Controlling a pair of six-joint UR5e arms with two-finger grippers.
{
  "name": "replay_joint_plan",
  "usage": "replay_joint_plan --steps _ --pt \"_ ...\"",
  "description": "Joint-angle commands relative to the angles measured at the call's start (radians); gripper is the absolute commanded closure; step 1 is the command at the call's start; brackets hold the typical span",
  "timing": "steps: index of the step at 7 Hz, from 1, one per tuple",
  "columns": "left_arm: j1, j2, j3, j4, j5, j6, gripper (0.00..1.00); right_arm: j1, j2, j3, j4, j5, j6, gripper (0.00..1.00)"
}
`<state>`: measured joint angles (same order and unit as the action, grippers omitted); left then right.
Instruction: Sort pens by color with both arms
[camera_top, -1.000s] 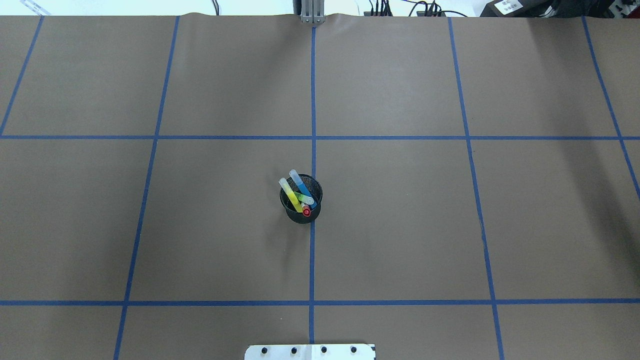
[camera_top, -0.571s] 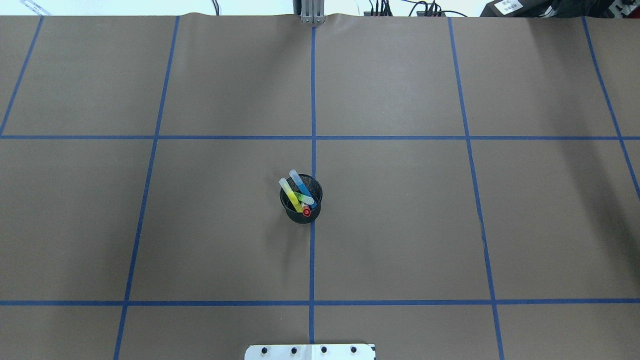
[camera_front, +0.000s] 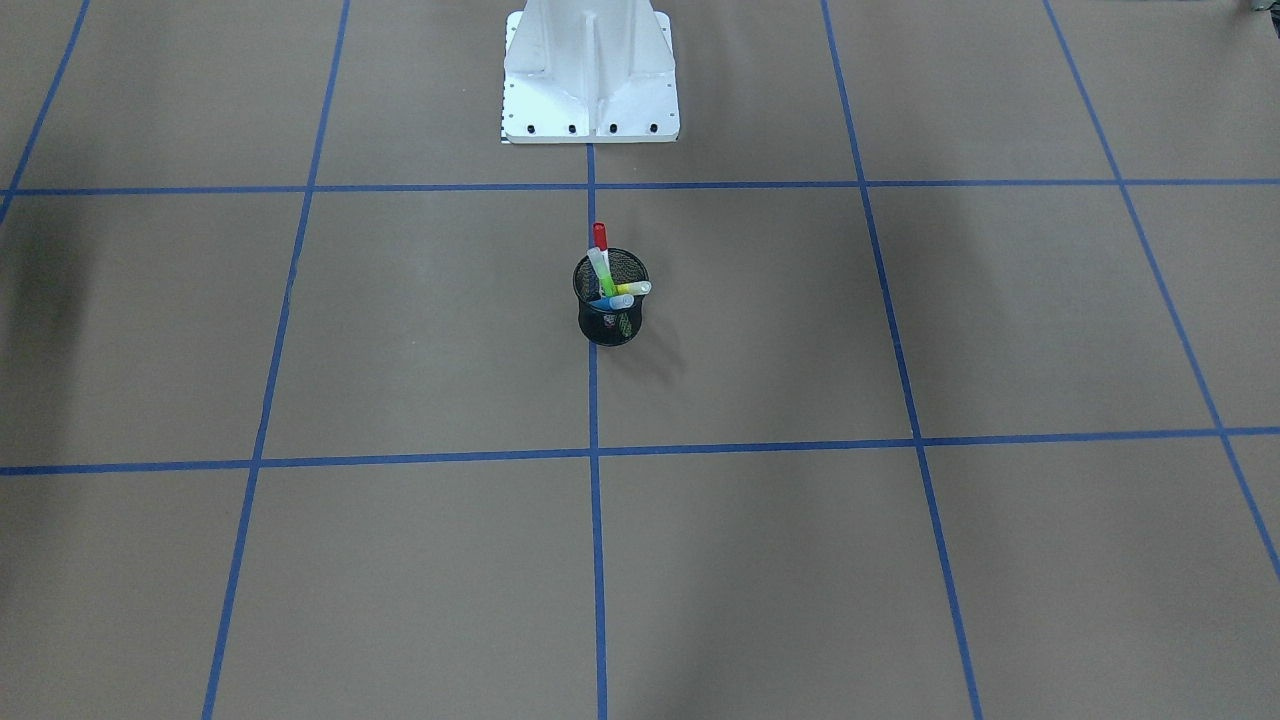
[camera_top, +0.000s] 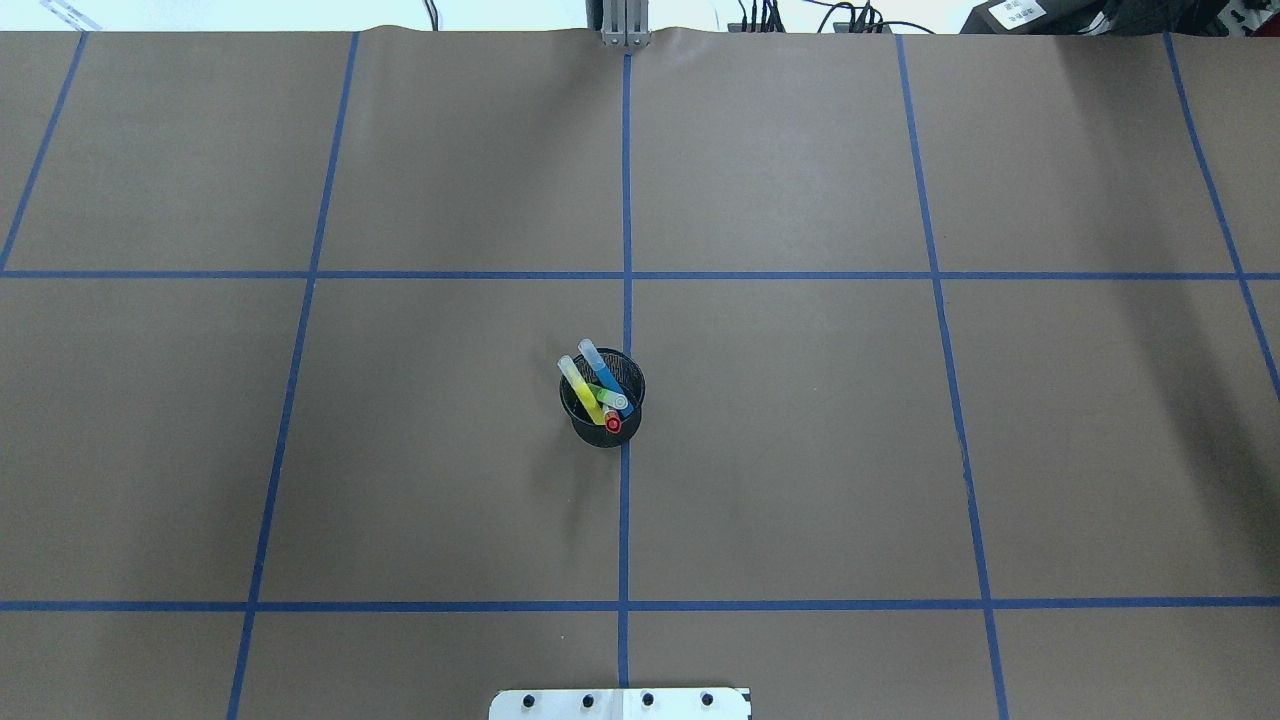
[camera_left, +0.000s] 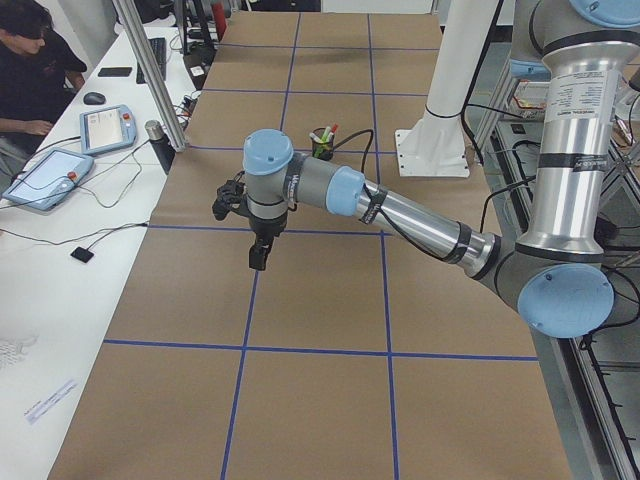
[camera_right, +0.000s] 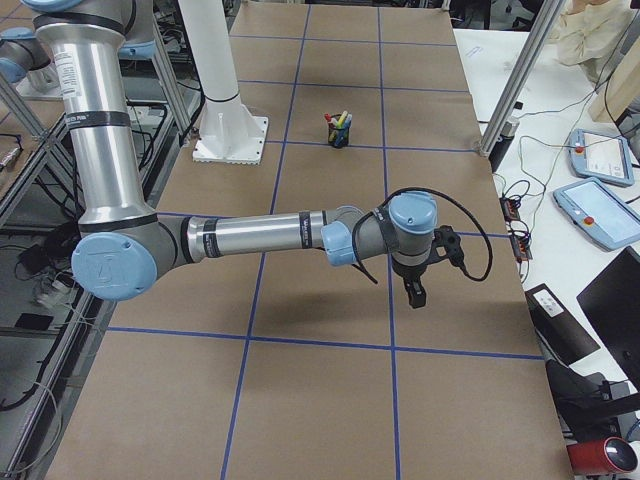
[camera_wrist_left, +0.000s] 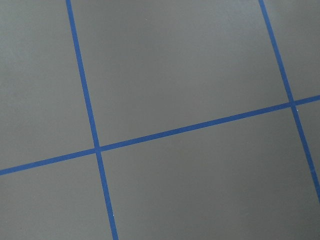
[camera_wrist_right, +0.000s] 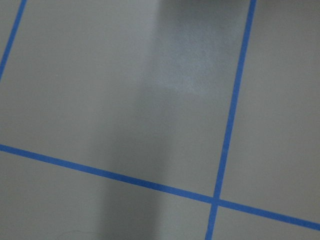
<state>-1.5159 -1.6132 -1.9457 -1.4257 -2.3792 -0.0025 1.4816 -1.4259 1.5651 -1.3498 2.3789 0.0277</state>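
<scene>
Leaning together inside a black mesh cup (camera_top: 604, 436), just below the middle of the overhead view, the four pens are found unsorted: a blue pen (camera_top: 604, 376), a neon yellow pen (camera_top: 581, 388), a neon green pen (camera_top: 597, 392) and a white-barrelled pen with red ends (camera_top: 613, 424). The barrels are crossed, so none stands free of the others.

Each pen is slim, round and made of smooth plastic. The cup is a small, light-looking cylinder of open wire mesh, set on a blue tape line (camera_top: 625, 520). The brown paper-covered worktop (camera_top: 800, 450) looks matte and flat.

The left gripper (camera_left: 258, 256) is hung over the worktop in the left-centre of the left side view, well apart from the cup. The right gripper (camera_right: 413, 292) is hung right of centre in the right side view, equally far off. Whether either pair of fingers is apart or together cannot be told from these views.

Several faults may be expected. A crossed pen could be dragged out with the chosen one, or the light cup tipped over by a slanted pull. A glossy barrel could be lost from a shallow pinch. If the cup is approached by both arms at once, a collision is possible.
</scene>
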Motion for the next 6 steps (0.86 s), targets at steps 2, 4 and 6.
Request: replay_joint_plan --steps 2,4,6 --pt "-0.001 0.001 0.001 0.005 0.000 -0.001 0.01 -0.144 0.106 0.021 0.027 0.009 0.055 0.01" --pt "-0.001 0.001 0.005 0.005 0.000 -0.001 0.01 -0.222 0.146 0.134 0.029 0.005 0.205 0.01" --pt "-0.001 0.002 0.007 0.005 0.000 -0.001 0.01 -0.332 0.273 0.133 0.031 -0.001 0.210 0.01"
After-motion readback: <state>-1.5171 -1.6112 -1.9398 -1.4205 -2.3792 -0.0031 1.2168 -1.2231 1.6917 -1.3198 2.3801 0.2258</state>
